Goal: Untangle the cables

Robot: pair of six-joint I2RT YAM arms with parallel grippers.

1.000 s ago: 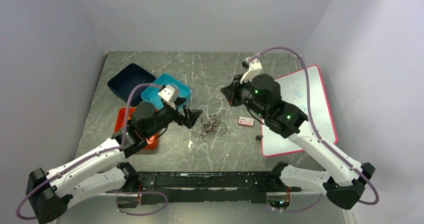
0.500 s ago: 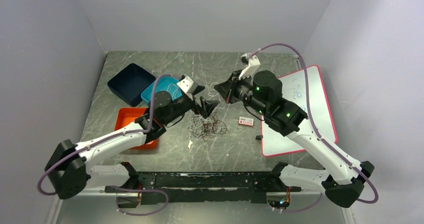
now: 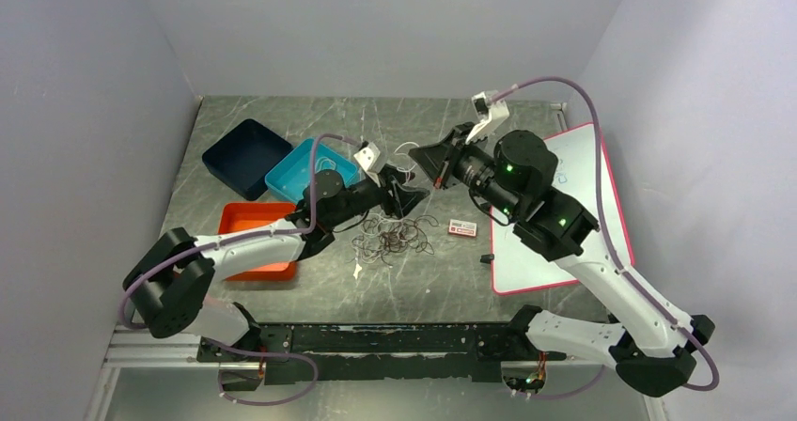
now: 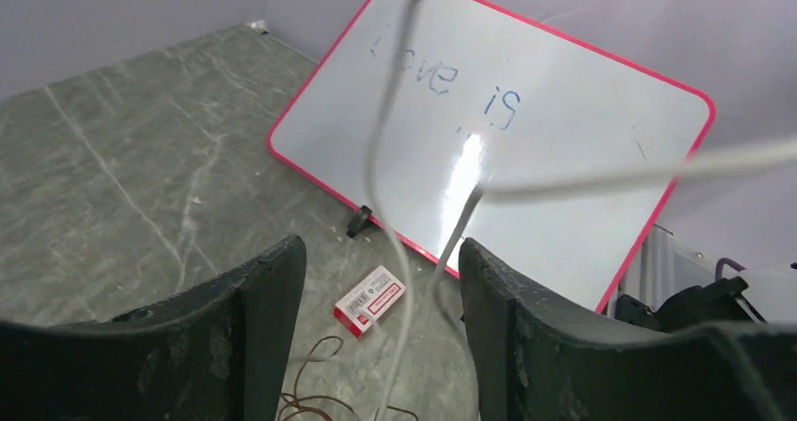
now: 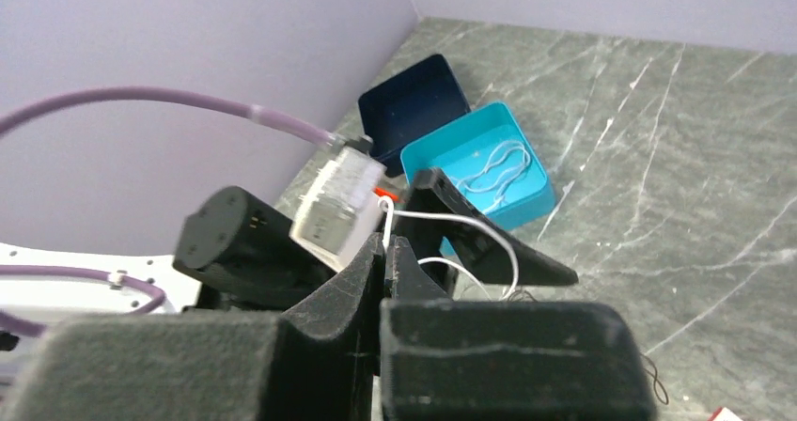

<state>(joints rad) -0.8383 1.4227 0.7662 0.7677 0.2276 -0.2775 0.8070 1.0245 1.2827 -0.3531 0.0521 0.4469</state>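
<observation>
The right claw [image 5: 385, 244] is pinched fully shut on a thin white cable [image 4: 370, 153], which springs out from between its fingertips in a loop. It holds that strand up off the worktop [image 3: 273, 111], above the middle and a little toward the far edge. Just beside it the left claw [image 4: 381, 252] stands with its fingers well parted. The same pale strand hangs down through the gap, and as far as the wrist view shows it is clamped by neither finger, so this claw has hold of nothing. Below the gap the strand drops toward some brown curls.

Those curls belong to the tangle [image 3: 390, 238], a loose knot of dark, hair-thin cables lying on the worktop near its middle. It sits between the orange tray [image 3: 240, 219] toward the left edge and a small red-and-white box [image 3: 462, 227] toward the right. I cannot tell whether the lower end of the white strand is caught in the knot.

Further out, toward the far-left corner, a teal bin [image 5: 454, 130] holds a whitish cable [image 5: 498, 169] lying by itself — I take it for one already separated. A whiteboard [image 4: 583, 120] lies along the right edge.

My reading is that the job is at an early-to-middle stage — one strand is set aside and one is lifted partly free. The whole dark knot is left to pull apart.
</observation>
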